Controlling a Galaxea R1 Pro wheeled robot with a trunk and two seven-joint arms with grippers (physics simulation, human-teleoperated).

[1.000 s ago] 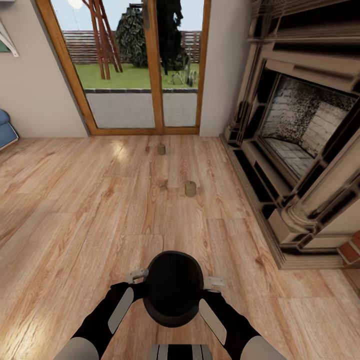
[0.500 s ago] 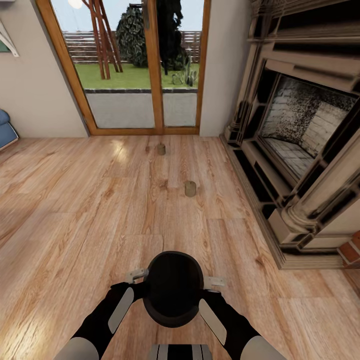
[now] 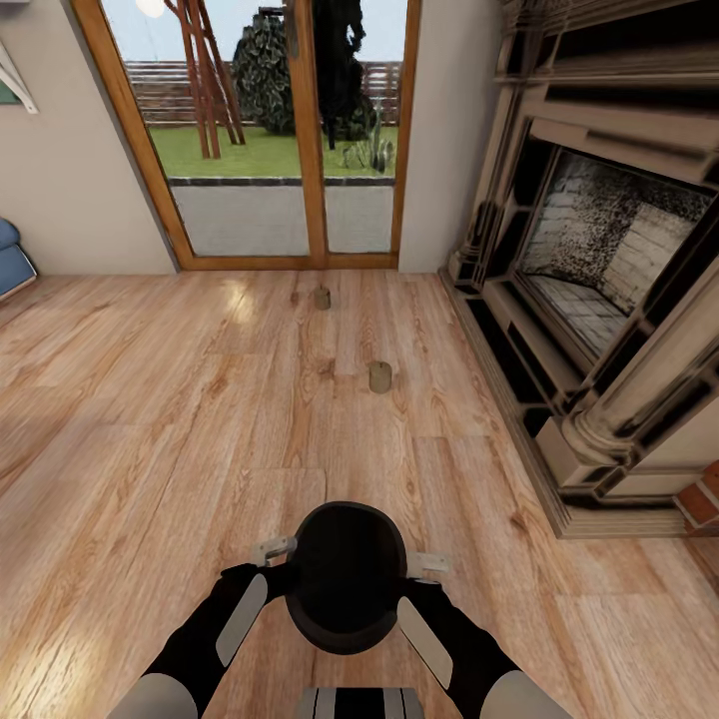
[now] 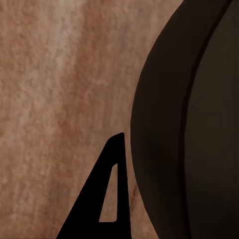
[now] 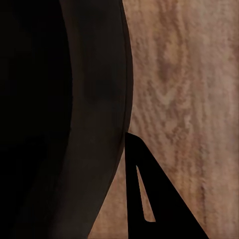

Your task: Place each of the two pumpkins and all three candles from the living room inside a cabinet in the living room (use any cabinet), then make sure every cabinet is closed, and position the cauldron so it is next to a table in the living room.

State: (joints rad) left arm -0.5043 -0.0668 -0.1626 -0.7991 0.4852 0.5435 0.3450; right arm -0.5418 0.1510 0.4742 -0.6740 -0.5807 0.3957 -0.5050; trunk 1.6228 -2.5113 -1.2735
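Black cauldron (image 3: 346, 577) clamped between left claw (image 3: 274, 548) and right claw (image 3: 427, 563) above the wooden floor (image 3: 150, 419); two candles (image 3: 379, 376) ahead. Keep squeeze even while carrying; finger spread indiscernible.

No readable text, label, brand, number or sign anywhere, neither near the grippers nor farther out across the room
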